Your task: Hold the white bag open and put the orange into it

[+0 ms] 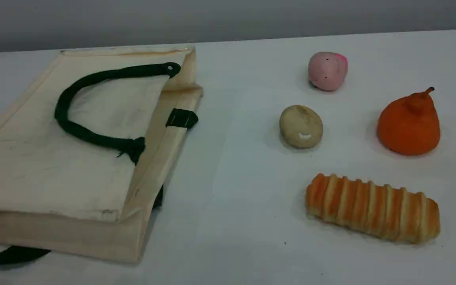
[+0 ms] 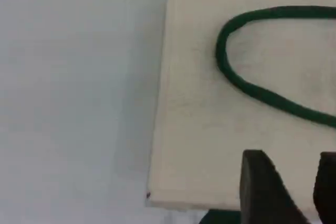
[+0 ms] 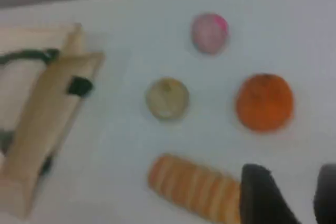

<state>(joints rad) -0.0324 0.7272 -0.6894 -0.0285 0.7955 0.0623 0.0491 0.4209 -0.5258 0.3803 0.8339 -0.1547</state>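
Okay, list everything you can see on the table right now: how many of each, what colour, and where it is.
white bag: one, cream-white, lying flat on the left
rope handle: one in full view, dark green, looped on top of the bag
orange: one, bright orange, far right
beige ball: one, beige, left of the orange
pink ball: one, pink, farthest back
bread loaf: one, orange-and-cream striped, nearest, right
table: one, white
left gripper: one, dark, open, over the bag
right gripper: one, dark, open, over the food side
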